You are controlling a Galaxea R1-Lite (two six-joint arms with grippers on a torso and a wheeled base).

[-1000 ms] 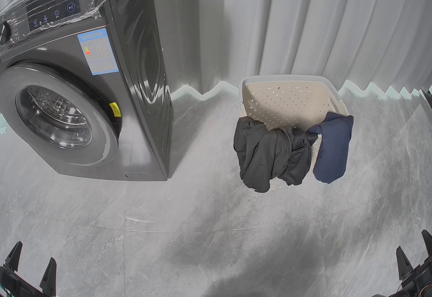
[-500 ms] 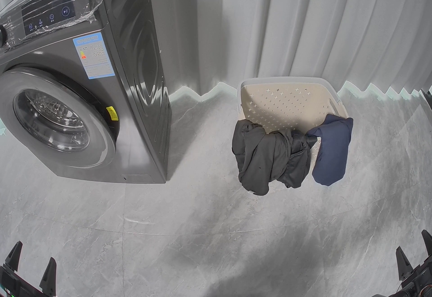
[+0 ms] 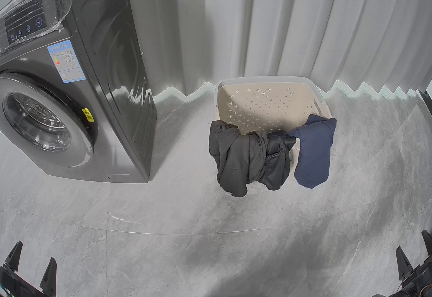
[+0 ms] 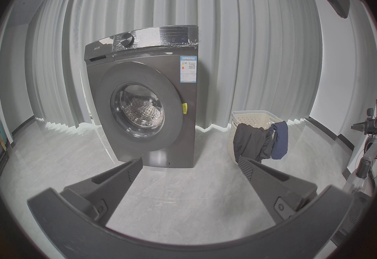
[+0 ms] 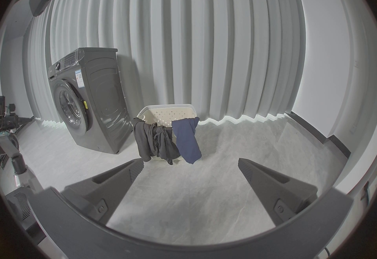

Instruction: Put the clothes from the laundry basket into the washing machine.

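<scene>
Floor [image 3: 180, 221] bears the basket [image 3: 265, 81], whose rim-draped clothes [image 3: 247, 156] look soft, light, best pinched at bunched folds; left claw [image 4: 189, 161], right claw [image 5: 190, 161] gape.

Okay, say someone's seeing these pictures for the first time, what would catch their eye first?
The big grey washer stands at the left, its round door shut. To its right, a cream basket sits on the floor in front of the white curtain. A dark grey garment and a blue garment hang over the basket's near rim.
</scene>
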